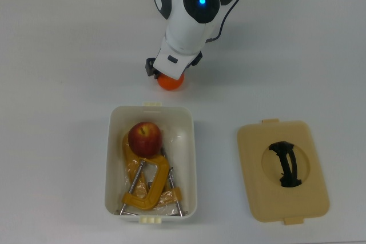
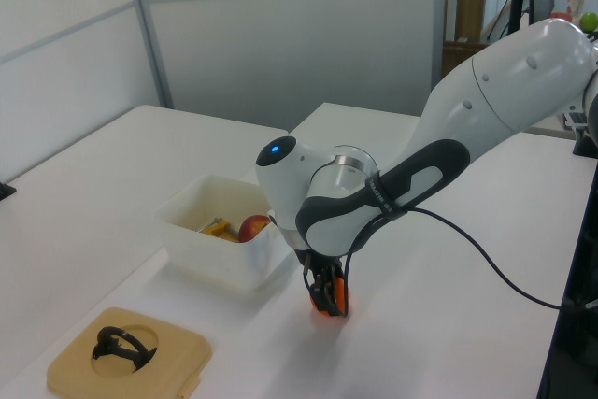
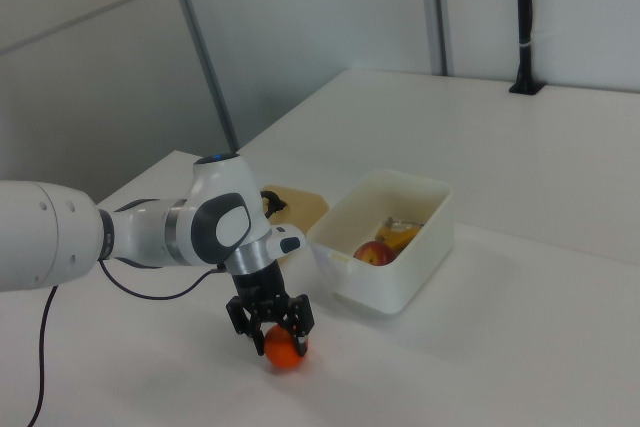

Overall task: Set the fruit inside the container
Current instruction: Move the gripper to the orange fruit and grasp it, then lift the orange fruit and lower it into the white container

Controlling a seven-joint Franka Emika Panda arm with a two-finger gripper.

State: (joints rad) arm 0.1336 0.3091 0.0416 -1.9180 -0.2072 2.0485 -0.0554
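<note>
Orange orange (image 1: 170, 82), red apple (image 1: 144, 138), white container (image 1: 113, 158).

Top view looks straight down on the surface (image 1: 57, 55). Left and right views sit low at opposite sides, oblique (mid-range); all three share the container (image 1: 114, 158) (image 2: 220, 263) (image 3: 400, 282).
</note>
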